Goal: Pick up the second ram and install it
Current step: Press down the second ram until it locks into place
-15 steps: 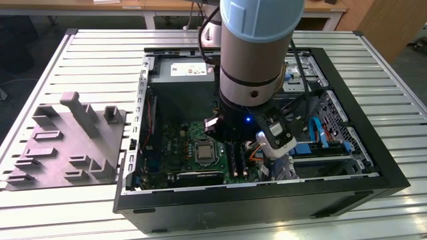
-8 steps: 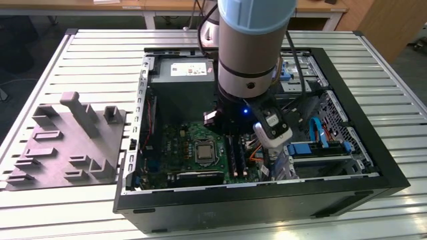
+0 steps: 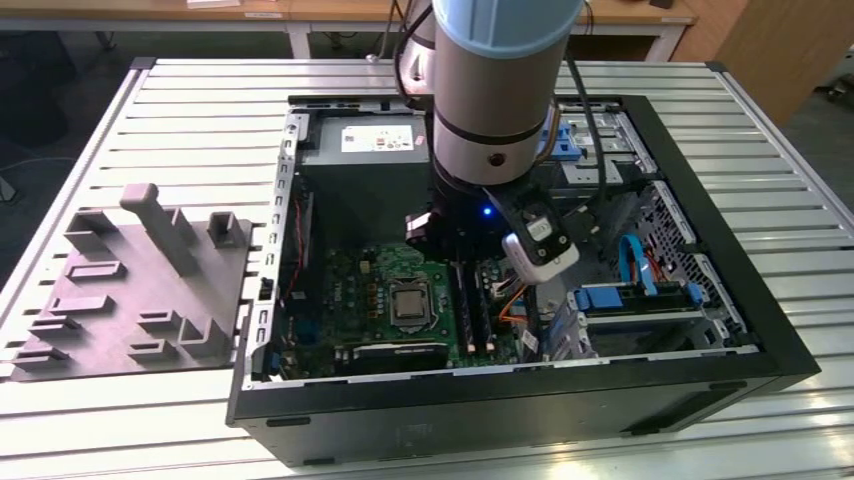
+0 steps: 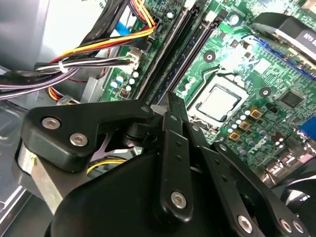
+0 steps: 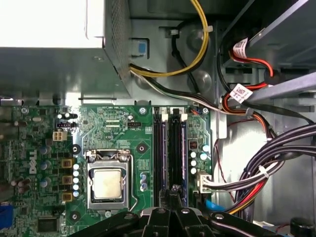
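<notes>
My gripper (image 4: 173,102) is shut, its two black fingers pressed together with nothing visible between them. Its tips (image 5: 170,190) hang low over one end of the two long black memory slots (image 5: 167,148) on the green motherboard (image 5: 98,126). I cannot tell the second ram apart from those dark slots, or whether a stick stands in the slot beneath the tips. In the exterior view the arm (image 3: 487,100) reaches down into the open computer case (image 3: 534,390), with the slots (image 3: 470,305) just below the wrist.
The processor socket (image 5: 107,182) lies beside the slots. Bundled cables (image 5: 256,173) run along the slots' other side, and yellow wires (image 5: 197,49) loop past the power supply (image 5: 54,39). A grey parts fixture (image 3: 134,280) stands outside the case at the exterior view's left.
</notes>
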{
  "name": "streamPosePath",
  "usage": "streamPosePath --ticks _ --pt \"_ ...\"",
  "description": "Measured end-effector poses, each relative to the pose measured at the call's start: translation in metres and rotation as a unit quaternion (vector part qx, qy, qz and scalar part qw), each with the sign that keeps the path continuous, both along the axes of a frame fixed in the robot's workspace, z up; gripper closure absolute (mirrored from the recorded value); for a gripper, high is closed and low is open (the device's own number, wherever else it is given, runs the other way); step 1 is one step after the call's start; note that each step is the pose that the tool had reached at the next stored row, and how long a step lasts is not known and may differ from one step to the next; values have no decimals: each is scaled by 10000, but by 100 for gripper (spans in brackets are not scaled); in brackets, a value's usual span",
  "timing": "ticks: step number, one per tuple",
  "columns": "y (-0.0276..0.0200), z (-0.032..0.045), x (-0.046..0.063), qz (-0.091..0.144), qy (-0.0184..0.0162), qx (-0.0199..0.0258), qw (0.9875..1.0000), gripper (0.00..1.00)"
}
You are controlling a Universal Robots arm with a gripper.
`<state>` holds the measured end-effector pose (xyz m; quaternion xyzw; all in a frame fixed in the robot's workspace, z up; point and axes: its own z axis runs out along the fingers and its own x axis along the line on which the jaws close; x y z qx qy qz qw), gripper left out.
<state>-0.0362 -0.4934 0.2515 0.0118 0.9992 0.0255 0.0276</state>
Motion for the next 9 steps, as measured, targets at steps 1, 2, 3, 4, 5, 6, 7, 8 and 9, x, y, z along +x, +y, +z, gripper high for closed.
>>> streamPosePath --ticks 1,2,3,4,5,6,7,8,9 --pt "1 -1 0 -1 0 0 10000 90" --pt "1 -1 0 -2 0 0 10000 90" --pt "1 0 -1 -3 1 -1 10000 90" --pt "1 0 -1 -3 0 -1 10000 90" --pt "1 0 -1 -3 0 -1 10000 90" --pt "2 1 -1 -3 0 -1 10000 90" --pt "2 4 -1 -3 0 -1 10000 90" --pt "2 4 -1 -3 0 -1 10000 90" --pt "1 7 -1 -3 0 -1 10000 90"
